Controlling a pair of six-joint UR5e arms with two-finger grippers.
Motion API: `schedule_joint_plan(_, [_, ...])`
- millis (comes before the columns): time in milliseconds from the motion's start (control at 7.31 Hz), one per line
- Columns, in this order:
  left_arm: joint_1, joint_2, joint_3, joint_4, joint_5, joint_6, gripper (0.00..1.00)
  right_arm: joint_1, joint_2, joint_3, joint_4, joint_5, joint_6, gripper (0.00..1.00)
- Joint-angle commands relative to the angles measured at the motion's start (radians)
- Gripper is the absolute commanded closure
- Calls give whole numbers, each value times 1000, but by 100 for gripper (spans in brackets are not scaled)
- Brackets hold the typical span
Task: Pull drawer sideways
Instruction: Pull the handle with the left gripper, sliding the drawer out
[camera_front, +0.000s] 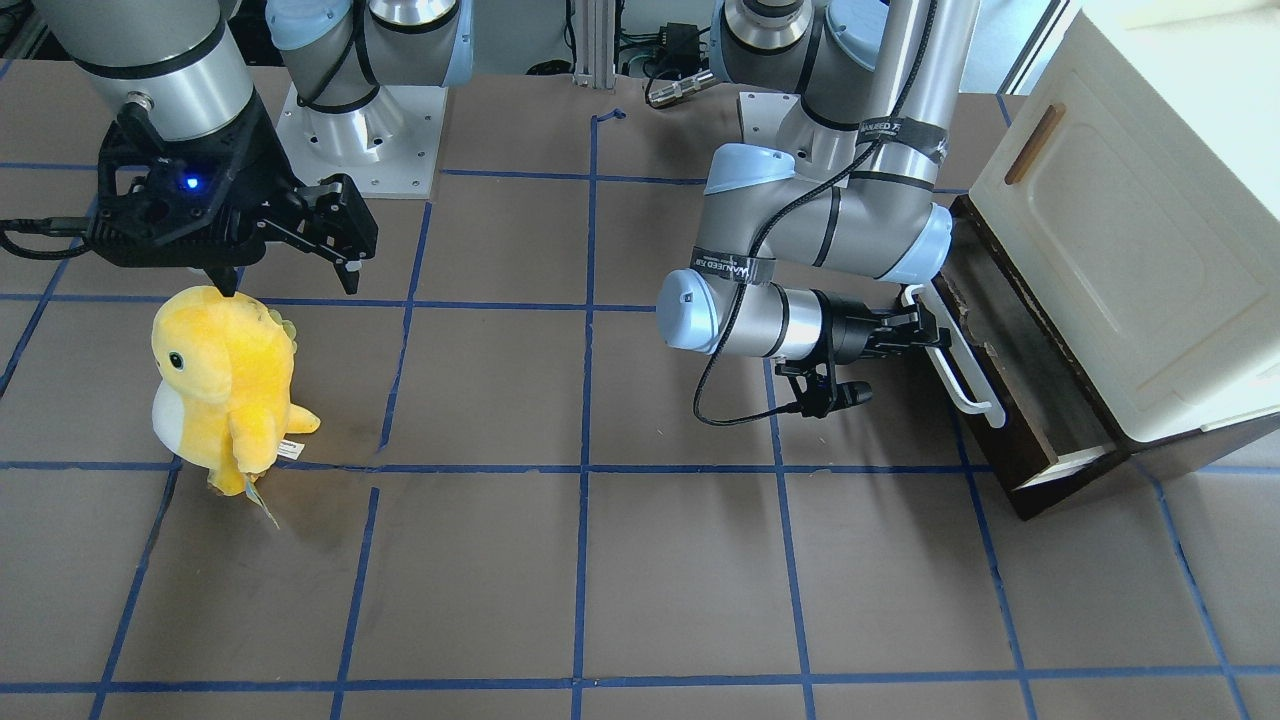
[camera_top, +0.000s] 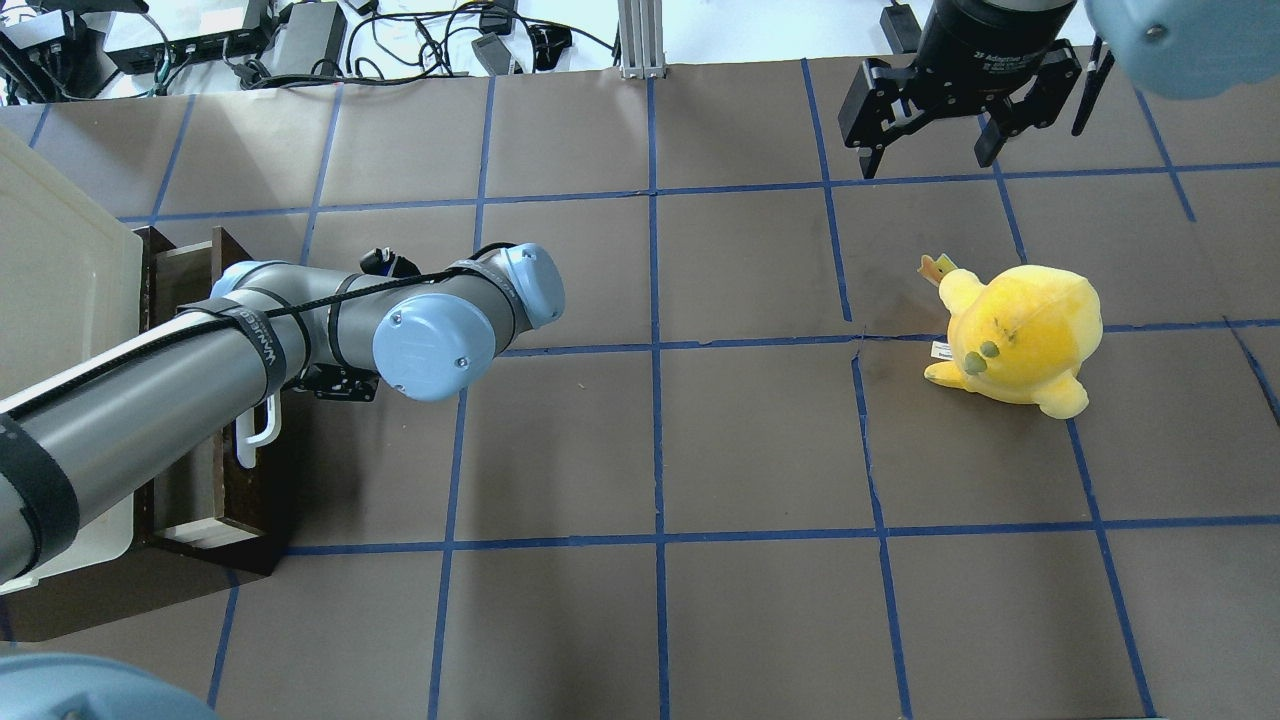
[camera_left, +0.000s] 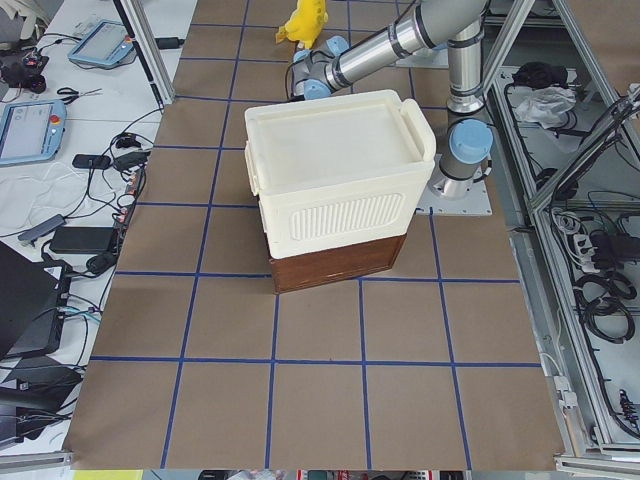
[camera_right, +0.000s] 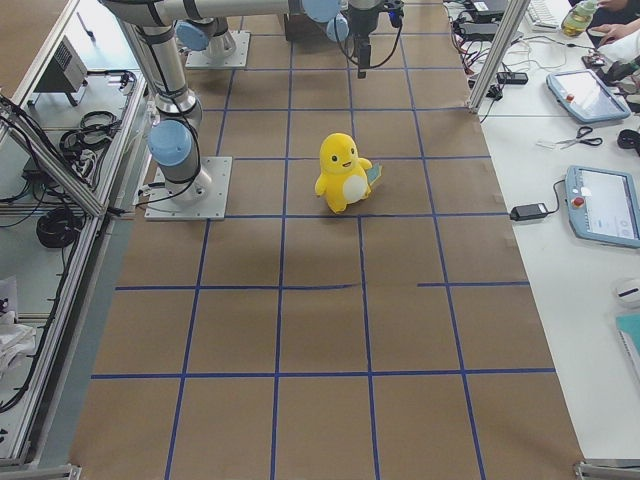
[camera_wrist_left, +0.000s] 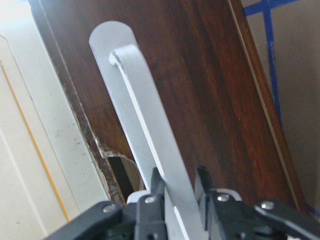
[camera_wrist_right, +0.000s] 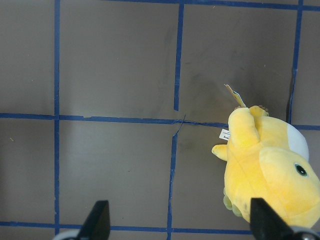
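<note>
The left gripper pinched the white bar handle of the drawer, which stood partly out beneath the cream cabinet. The advisable pull was straight along the drawer's slide, without twisting. The right gripper hung spread.

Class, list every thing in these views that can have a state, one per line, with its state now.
Dark brown wooden drawer: partly pulled out.
Long white bar handle: gripped.
Left end effector: shut on that handle.
Right end effector: open, holding nothing.
Yellow plush toy: standing upright.
</note>
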Motion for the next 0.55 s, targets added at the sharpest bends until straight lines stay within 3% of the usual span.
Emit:
schedule_joint_plan(0, [-1, 5, 6, 0, -1, 3, 1, 0, 0, 0, 0, 0, 0, 0])
schedule_joint_plan(274, [-3, 23, 36, -8, -41, 24, 0, 0, 0, 0, 0, 0, 0, 0])
schedule_joint_plan(411, [-12, 58, 93, -11, -138, 103, 0, 0, 0, 0, 0, 0, -2, 0])
